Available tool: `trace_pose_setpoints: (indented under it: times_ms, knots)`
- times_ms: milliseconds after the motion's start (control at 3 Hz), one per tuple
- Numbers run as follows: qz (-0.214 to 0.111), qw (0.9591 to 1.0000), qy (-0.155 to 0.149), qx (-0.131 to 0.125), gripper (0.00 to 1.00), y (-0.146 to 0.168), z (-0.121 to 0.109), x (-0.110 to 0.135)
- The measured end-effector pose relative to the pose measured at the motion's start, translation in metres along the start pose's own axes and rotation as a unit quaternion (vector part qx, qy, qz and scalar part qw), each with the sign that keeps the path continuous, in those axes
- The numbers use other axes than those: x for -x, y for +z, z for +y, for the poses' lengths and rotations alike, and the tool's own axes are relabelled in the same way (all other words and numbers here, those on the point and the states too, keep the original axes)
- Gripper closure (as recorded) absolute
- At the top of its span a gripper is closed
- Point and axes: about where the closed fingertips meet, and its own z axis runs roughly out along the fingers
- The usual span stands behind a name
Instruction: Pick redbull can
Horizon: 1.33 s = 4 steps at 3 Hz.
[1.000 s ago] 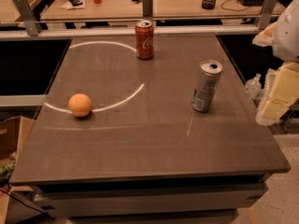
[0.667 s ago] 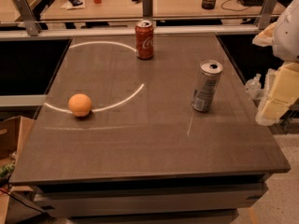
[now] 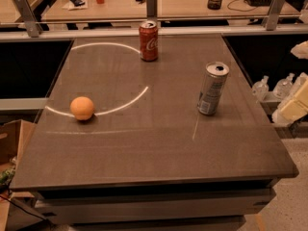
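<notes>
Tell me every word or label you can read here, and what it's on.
"Coca-Cola": white script on the red can.
On the redbull can: bluish print, too blurred to read.
On the tool, right of the table: no text visible.

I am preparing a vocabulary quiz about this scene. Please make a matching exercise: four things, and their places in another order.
1 redbull can
2 red cola can
3 orange
4 pincer

a near the far edge of the table
b off the table, beyond its right edge
c left side of the table
d right half of the table, upright

Pairs: 1-d, 2-a, 3-c, 4-b
</notes>
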Motion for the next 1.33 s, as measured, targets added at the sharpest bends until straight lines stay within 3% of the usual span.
trace_pose_setpoints:
  times_ms: [333,667,1000,1333]
  knots:
    - [-0.082,0.9955,0.046,0.002,0.00,0.011,-0.011,-0.016]
    - [-0.171,0.9833,0.063,0.009,0.00,0.026,-0.017,-0.031]
    - [-0.263,0.9627,0.056,0.030,0.00,0.034,-0.014,-0.036]
    - [-0.317,0.9458,0.048,0.049,0.00,0.043,-0.007,-0.041]
